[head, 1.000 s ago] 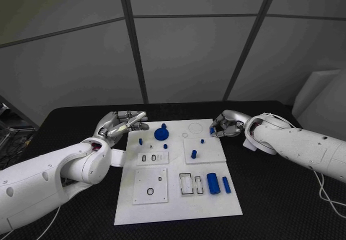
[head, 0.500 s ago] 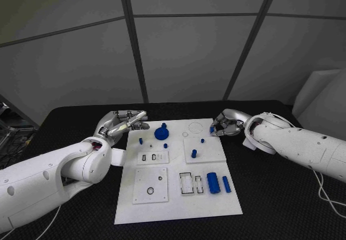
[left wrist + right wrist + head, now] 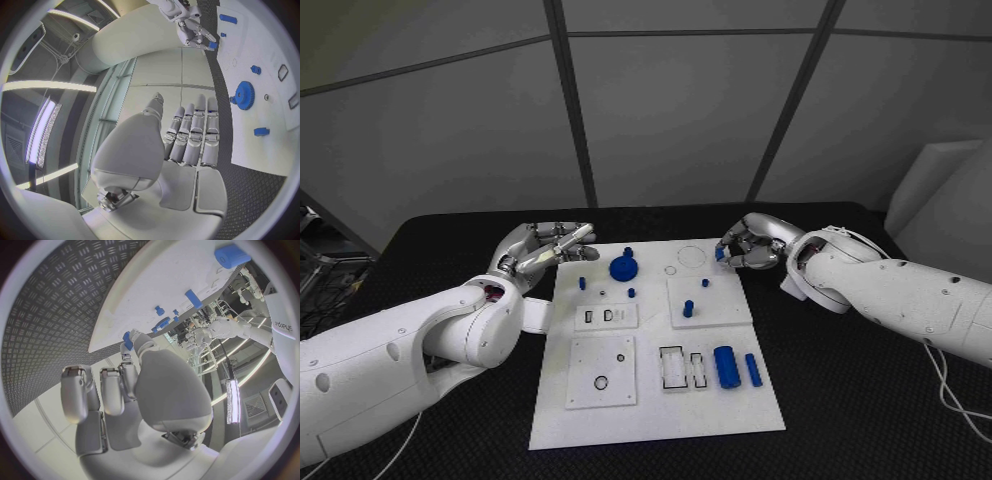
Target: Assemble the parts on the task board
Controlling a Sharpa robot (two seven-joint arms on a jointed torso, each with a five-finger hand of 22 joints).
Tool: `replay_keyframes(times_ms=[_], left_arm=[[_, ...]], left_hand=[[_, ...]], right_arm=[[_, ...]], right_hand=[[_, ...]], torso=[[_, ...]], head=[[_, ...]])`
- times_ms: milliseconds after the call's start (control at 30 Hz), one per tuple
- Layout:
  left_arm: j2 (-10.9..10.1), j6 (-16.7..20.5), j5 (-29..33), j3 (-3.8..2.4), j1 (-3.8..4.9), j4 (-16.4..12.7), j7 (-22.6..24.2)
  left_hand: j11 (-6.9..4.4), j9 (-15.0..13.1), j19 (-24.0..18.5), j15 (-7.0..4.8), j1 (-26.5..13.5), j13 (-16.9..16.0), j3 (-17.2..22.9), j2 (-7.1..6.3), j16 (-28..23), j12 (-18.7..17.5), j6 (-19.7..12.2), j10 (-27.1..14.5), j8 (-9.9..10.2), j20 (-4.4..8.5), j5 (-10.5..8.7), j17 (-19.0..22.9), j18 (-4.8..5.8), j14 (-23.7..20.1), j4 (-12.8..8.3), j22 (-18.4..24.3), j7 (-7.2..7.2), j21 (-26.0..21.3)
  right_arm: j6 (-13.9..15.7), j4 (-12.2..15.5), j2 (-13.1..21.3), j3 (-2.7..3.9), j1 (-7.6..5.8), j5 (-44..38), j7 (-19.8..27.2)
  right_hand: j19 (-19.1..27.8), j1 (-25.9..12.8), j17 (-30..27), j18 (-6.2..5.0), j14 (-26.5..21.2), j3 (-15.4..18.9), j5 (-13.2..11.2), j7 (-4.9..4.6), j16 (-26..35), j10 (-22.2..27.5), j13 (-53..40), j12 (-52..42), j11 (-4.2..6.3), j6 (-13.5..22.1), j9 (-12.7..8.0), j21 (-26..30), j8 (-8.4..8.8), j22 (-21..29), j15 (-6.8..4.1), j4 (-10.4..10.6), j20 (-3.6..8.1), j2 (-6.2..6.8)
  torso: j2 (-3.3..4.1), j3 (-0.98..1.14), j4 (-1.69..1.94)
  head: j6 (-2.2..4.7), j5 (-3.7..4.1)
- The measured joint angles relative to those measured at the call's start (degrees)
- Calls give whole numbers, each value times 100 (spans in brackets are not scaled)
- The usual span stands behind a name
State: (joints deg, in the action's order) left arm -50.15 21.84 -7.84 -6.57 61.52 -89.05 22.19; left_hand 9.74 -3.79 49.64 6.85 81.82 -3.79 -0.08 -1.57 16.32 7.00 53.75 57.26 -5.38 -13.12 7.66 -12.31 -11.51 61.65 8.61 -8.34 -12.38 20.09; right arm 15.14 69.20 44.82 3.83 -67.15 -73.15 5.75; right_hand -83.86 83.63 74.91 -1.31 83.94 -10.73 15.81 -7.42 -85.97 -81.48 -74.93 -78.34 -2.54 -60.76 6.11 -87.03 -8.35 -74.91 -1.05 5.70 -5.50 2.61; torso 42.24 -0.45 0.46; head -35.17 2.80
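Observation:
The white task board lies in the middle of the black table. At its far right corner my right hand pinches a small blue part, seen at the fingertips in the right wrist view and from across the board in the left wrist view. My left hand hovers by the far left corner with its fingers stretched out and nothing in them. A blue gear stands on the board's far side. A blue cylinder and a blue bar lie at the near right.
Small blue pegs stand in the board's far half, two on a raised white block. Two more white blocks with slots sit on the left side. Black-outlined white recesses lie beside the cylinder.
My right hand has shifted slightly toward the far edge of the board, still holding the small blue part. The left hand has stayed put.

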Motion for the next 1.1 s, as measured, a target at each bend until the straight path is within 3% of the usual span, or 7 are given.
replay_keyframes(times_ms=[300, 500, 767, 900, 1100], left_arm=[[-3, -3, 0, 0, -1, 56, -2], [-2, -3, 0, 0, -1, 147, -3], [7, -1, 0, 0, 1, 205, -3], [11, 0, -1, 0, 2, 217, -4], [12, 1, -1, 0, 3, 216, -8]], left_hand=[[0, 0, 0, 0, 0, 0, 0, 0, 0, 0, 0, 0, 0, 0, 0, 0, 0, 0, 0, 0, 0, 0], [0, 0, 0, 0, 0, 0, -17, 0, 0, 0, 0, 0, 0, 0, 0, -6, 0, 0, -17, 0, 0, 0], [0, 0, 0, 0, 0, 0, -17, 0, 0, 2, 0, 0, 0, 0, 0, -6, 0, 0, -17, 5, 0, 0], [0, 0, 0, 0, 0, 0, -17, 0, 0, 3, 0, 0, 0, 0, 0, -5, 0, 0, -16, 4, 0, 0], [0, 0, 0, 0, 31, 0, -17, 30, 0, 3, 0, 0, 0, 0, 0, -5, 0, 0, -17, 4, 0, 0]], right_arm=[[306, 893, 78, 2, -3, 63, -276], [420, 1322, -157, 3, -5, -65, -527], [400, 1430, -674, -50, 16, -477, -755], [361, 1393, -908, -77, 143, -766, -862], [309, 1340, -1080, -93, 355, -1082, -1005]], right_hand=[[0, 7, 0, 0, 0, 1, -12, 3, 0, 0, -1, 0, 0, -3, 0, 0, -1, 0, 0, -1, 0, -7], [0, 7, -1, 0, 0, -16, -21, 4, 0, 0, -1, 0, -1, -2, 0, 0, 5, 0, 0, -19, 0, -7], [-20, 6, -1, 0, 21, -56, -23, 5, 0, 21, 0, 0, 20, -1, 0, 0, 10, 0, -20, -23, 20, -7], [-20, 5, -1, 0, 21, -56, -36, 3, 0, 21, 0, 0, 20, -3, 0, 0, 9, 0, -20, -23, 20, -8], [-20, -18, -1, 0, 21, -56, -42, -10, 0, 21, -1, 0, 20, -16, 0, 0, 9, 0, -20, -23, 19, -30]], torso=[[-25, -10, -18], [-65, -23, -18], [-103, -38, 0], [-114, -48, 6], [-113, -46, 9]], head=[[23, -15], [-36, -66], [-82, -154], [-97, -185], [-124, -235]])
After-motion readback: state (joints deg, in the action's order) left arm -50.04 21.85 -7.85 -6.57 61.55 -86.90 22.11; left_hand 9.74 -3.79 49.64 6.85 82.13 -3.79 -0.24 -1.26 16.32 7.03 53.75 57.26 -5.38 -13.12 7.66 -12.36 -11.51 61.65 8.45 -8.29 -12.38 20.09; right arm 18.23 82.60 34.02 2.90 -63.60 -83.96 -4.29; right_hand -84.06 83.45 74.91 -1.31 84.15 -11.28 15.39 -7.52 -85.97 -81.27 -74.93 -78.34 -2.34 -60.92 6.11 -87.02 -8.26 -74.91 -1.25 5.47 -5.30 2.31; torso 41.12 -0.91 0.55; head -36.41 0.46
